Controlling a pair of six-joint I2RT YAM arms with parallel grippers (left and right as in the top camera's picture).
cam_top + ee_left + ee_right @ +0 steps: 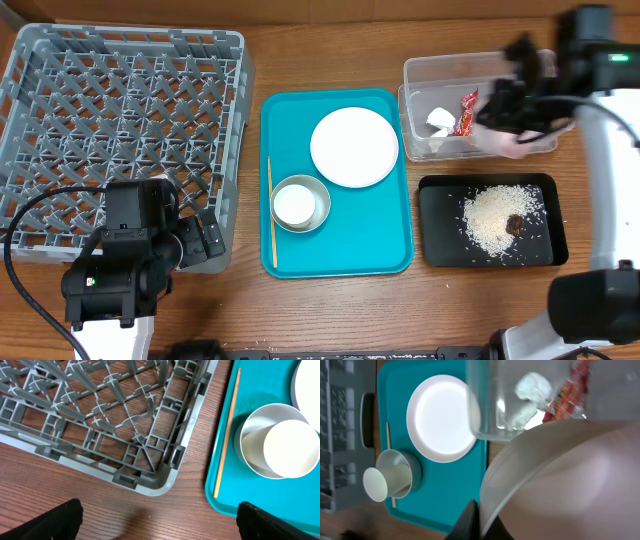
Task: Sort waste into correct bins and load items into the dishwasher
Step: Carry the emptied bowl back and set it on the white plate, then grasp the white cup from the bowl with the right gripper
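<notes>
**A:** Two arms. What do we log for the right one?

**B:** We see the right end effector pinching the large plate by its rim. It's tilted over the clear tub at upper right, probably to shed scraps. The wrapper and paper scrap lie inside.

**A:** Left?

**B:** We log the left end effector spread and empty by the dish rack corner, likely waiting. The rice is on the black tray.

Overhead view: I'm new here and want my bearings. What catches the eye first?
The bright teal tray in the middle, carrying a white plate. Left of it sits the big grey dish rack; at lower right, white rice lies on a black tray. At upper right the right gripper holds a pale plate over the clear tub.
</notes>
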